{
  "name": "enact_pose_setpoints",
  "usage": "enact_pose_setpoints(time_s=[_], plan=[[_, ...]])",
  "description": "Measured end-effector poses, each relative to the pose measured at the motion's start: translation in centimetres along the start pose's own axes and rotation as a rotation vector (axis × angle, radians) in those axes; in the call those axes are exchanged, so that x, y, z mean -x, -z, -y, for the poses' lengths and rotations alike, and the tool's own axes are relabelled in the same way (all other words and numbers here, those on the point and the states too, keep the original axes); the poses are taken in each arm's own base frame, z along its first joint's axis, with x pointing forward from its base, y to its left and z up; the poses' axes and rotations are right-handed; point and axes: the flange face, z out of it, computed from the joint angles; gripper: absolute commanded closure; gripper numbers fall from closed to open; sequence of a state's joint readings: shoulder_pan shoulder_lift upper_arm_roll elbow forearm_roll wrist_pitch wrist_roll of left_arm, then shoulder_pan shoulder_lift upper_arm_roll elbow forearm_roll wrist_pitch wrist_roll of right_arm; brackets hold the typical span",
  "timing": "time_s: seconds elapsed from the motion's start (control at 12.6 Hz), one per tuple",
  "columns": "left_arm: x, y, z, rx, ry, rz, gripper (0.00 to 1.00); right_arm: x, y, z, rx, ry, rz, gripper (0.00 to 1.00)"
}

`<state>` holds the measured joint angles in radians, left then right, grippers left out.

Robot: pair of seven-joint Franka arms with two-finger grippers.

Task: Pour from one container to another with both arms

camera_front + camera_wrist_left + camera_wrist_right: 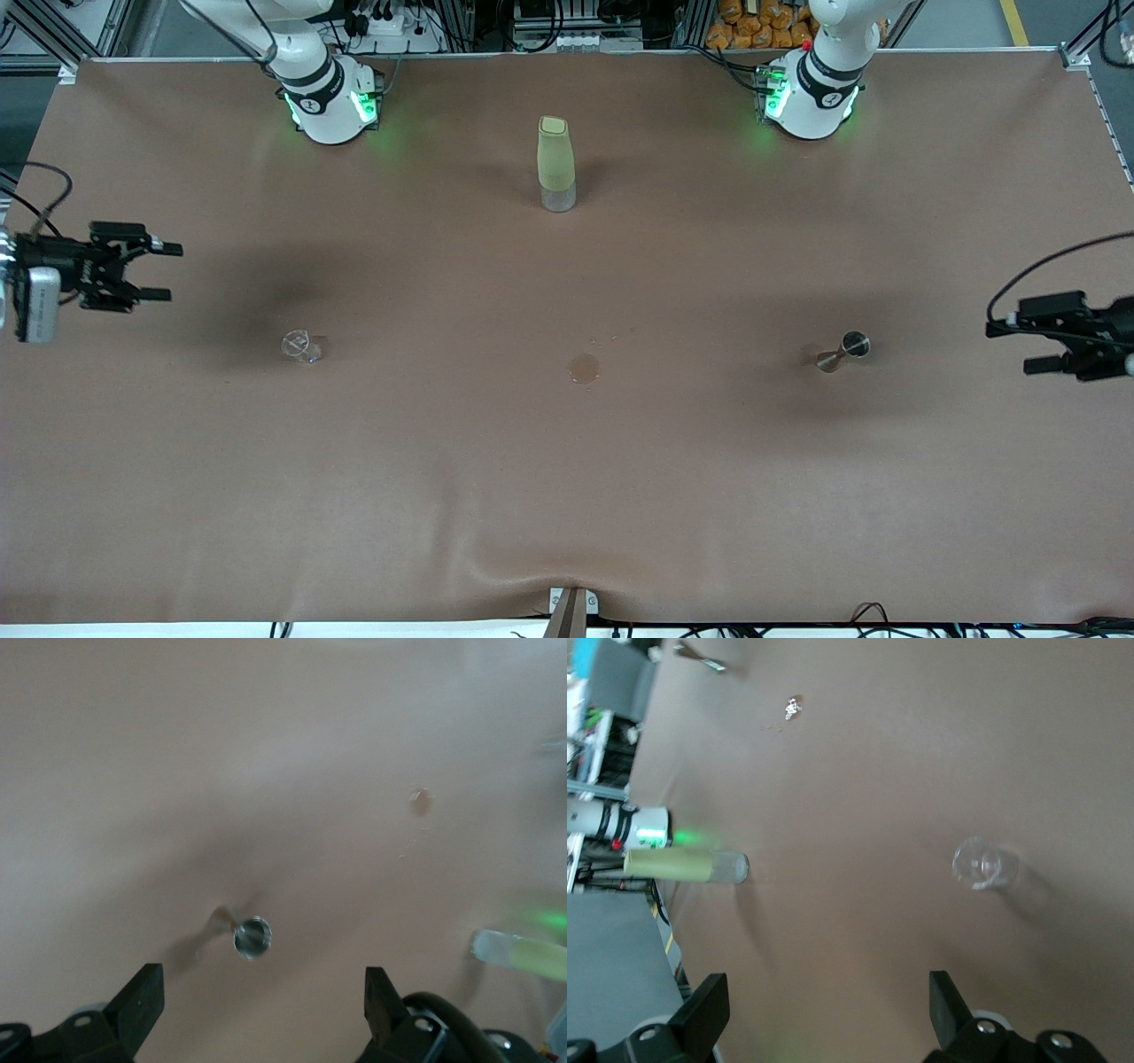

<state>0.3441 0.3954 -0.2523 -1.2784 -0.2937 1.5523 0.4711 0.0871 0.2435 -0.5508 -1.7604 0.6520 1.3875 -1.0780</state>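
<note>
The tiny clear glass cup [301, 346] stands on the brown table toward the right arm's end; the right wrist view shows the cup [982, 864] some way off. My right gripper [168, 272] hovers open and empty over the table's edge at that end, apart from the cup, its fingers [704, 1010] wide. The steel jigger [843, 351] stands toward the left arm's end. My left gripper [1010, 347] hangs open and empty over that end. In its wrist view the jigger [252, 936] lies ahead of the spread fingers [142, 997], untouched.
A tall olive-green bottle [556, 164] with a clear base stands mid-table near the robots' bases, also seen as a bottle [687, 865] in the right wrist view. A small round wet stain [584, 368] marks the table between cup and jigger.
</note>
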Motion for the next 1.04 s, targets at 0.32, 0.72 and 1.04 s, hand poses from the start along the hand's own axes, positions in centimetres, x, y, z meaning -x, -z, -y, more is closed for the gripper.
enact_pose_setpoints(time_s=[0.32,0.72,1.04], plan=[[-1.8,1.2,-14.9,-0.372,0.085,0.055,0.00,-2.8,4.3,9.7,0.195,-0.173,0.067,0.00],[0.7,4.8,-12.7,-0.479,0.175,0.028,0.00,-6.0,5.6,20.6,0.459,-0.346,0.104,0.00],[5.1,6.3,-14.8,-0.501,0.265,-0.027,0.00,-7.6,4.1,23.5,0.561,-0.466,0.103,0.00]])
